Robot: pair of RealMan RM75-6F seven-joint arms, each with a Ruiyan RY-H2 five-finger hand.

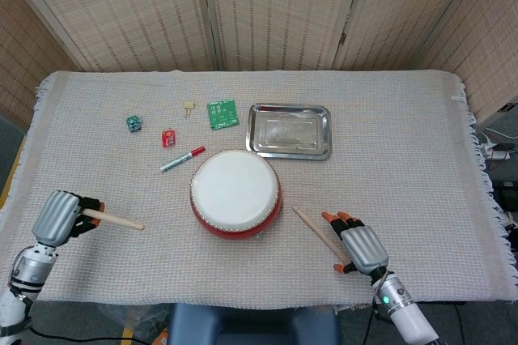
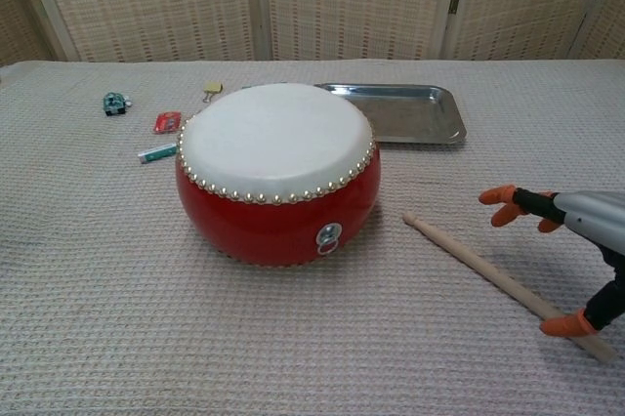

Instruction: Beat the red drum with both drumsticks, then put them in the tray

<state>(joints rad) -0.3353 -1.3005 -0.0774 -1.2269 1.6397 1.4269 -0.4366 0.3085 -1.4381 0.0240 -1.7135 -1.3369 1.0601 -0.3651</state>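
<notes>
The red drum (image 1: 235, 193) (image 2: 278, 171) with a white skin stands mid-table, in front of the steel tray (image 1: 290, 130) (image 2: 405, 111). One wooden drumstick (image 1: 315, 232) (image 2: 479, 265) lies on the cloth to the drum's right. My right hand (image 1: 357, 246) (image 2: 576, 240) hovers over its near end, fingers spread, thumb tip beside the stick, holding nothing. My left hand (image 1: 60, 217) at the table's near left grips a second drumstick (image 1: 115, 219) that points right toward the drum. The chest view does not show the left hand.
Behind and left of the drum lie a red-capped marker (image 1: 182, 159), a small red item (image 1: 168, 138), a green board (image 1: 221, 112), a teal object (image 1: 133, 123) and a small yellow clip (image 1: 188, 105). A woven cloth (image 1: 421, 167) covers the table; screens stand behind.
</notes>
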